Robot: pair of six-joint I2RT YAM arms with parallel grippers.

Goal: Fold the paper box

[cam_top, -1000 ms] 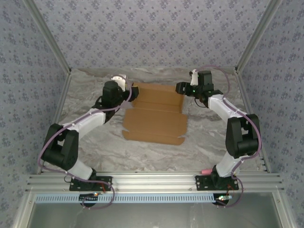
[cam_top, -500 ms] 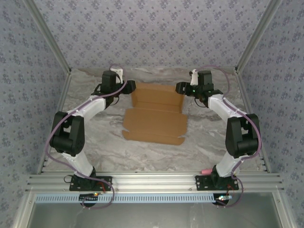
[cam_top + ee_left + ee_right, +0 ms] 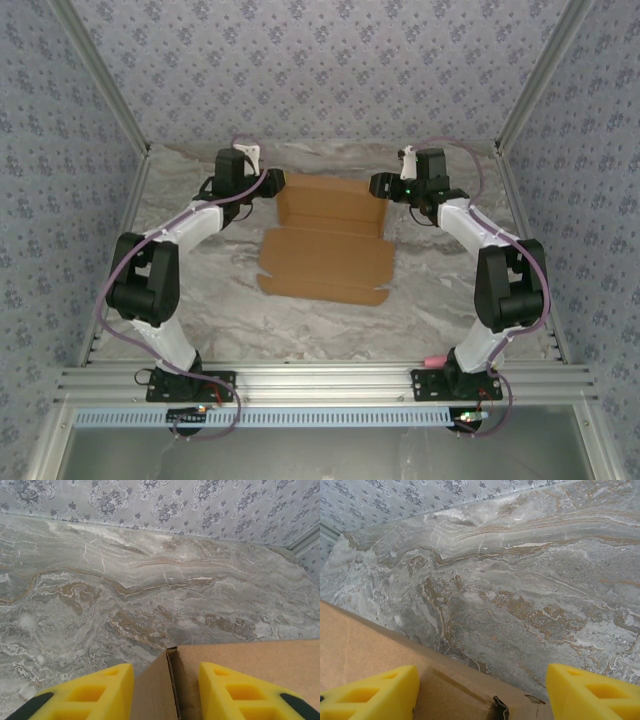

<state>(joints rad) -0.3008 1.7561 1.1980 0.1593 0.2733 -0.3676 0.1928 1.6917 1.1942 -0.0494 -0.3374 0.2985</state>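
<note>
From above, the paper box [image 3: 325, 250] lies partly folded on the marble table [image 3: 200, 290], its back and side walls raised and its lid open in front. The left gripper [image 3: 272, 183] and right gripper [image 3: 378, 185] sit at its far corners.

At the left wrist, half-open jaws straddle an upright flap without clamping it.

At the right wrist, the jaws stand wide above the box's edge, holding nothing.

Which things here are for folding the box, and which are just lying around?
For the job:
- paper box, brown cardboard, partly folded
- left gripper, at the box's far left corner
- right gripper, at its far right corner

Just lying about:
- small pink thing beside the right arm's base
</note>
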